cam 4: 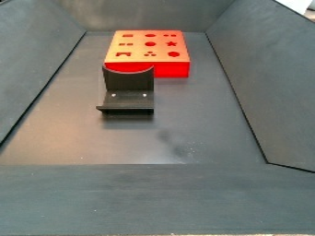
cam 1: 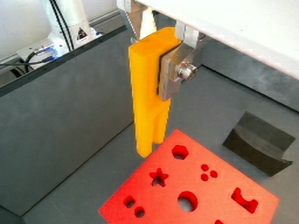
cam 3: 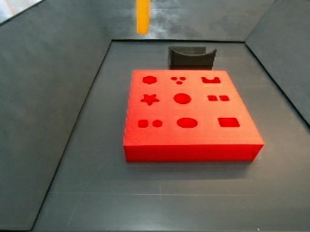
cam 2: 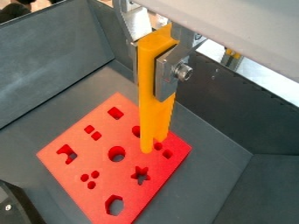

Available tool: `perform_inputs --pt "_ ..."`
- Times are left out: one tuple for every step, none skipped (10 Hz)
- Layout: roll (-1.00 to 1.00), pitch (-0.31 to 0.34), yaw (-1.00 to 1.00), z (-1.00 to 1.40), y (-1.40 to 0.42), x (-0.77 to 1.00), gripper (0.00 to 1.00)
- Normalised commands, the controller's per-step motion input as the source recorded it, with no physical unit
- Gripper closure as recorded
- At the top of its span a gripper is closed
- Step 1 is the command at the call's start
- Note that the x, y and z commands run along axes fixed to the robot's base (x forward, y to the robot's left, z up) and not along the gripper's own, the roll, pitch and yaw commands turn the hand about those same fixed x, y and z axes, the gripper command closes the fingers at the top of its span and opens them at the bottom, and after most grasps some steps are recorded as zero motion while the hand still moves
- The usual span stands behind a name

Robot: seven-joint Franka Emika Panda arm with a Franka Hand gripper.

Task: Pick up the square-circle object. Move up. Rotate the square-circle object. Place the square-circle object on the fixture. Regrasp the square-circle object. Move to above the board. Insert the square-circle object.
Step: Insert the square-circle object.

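Gripper [cam 1: 167, 63] shut on nothing, hanging upright, high over the board [cam 2: 111, 162]. Fixture [cam 3: 191, 57] standing empty behind. Risky descent once a piece is held: slight misalignment or tilt, and jammed on a hole rim, maybe slipping between the pads.

Dark grey floor [cam 4: 185, 129], sloped grey walls [cam 3: 54, 82] around it; even, soft light.
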Motion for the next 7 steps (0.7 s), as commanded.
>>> perform_inputs --pt "0.0 0.0 -0.21 -0.02 -0.07 0.0 1.0" --pt "0.03 -0.09 -0.75 -0.09 -0.35 0.07 1.0" --pt "0.0 -0.001 -0.88 -0.06 -0.28 0.01 1.0" --pt "0.0 0.0 -0.9 -0.07 -0.27 0.0 1.0" --pt "0.0 -0.007 -0.9 -0.11 -0.27 0.0 1.0" --pt "0.0 -0.017 -0.9 -0.14 -0.27 0.0 1.0" --pt "0.0 -0.016 -0.91 -0.15 -0.24 0.0 1.0"
